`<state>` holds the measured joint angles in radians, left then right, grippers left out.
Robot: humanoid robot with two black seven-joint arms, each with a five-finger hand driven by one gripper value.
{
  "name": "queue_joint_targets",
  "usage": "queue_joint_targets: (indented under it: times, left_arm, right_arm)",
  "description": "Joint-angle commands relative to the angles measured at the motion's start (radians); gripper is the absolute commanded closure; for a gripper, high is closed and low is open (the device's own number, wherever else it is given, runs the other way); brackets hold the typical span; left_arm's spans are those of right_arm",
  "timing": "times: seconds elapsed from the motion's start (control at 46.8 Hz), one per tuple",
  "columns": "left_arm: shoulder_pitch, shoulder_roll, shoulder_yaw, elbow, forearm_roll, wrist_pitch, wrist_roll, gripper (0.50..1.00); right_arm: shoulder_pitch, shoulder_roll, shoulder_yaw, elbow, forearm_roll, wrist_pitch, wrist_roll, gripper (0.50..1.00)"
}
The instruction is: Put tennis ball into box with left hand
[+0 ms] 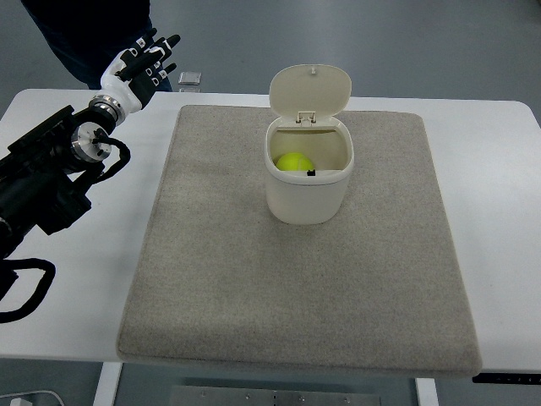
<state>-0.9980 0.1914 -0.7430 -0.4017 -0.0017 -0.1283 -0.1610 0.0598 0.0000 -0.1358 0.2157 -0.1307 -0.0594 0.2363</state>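
Off to the right of the left hand [144,63], whose fingers are spread and empty, the tennis ball [295,162] sits inside the open-lidded box [307,188].

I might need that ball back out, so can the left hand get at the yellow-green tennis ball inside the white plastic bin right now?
Probably yes: the hinged lid stands open above the yellow-green tennis ball, and nothing lies between the white plastic bin and the left hand.

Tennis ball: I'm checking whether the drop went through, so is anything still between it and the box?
Nothing visible. The tennis ball already lies inside the box, whose lid stands open. The left hand is off to the side, open.
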Motion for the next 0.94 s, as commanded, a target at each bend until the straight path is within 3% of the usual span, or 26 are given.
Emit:
queue_joint_targets:
  times: [0.0,0.342,0.919]
  left_arm:
    - [0.001,0.000,-0.007,0.000,-0.003,0.001,-0.012,0.570]
    - [-0.001,0.000,-0.061,-0.002,-0.040,-0.002,-0.095,0.574]
    - [0.013,-0.012,-0.068,-0.003,-0.044,-0.010,-0.114,0.564]
  right_arm:
    - [0.000,0.000,-0.001,0.001,0.000,0.001,0.000,0.562]
    - [-0.001,0.000,0.001,-0.001,0.000,0.006,0.000,0.562]
    - [-0.001,0.000,0.004,-0.007,0.005,0.001,0.000,0.562]
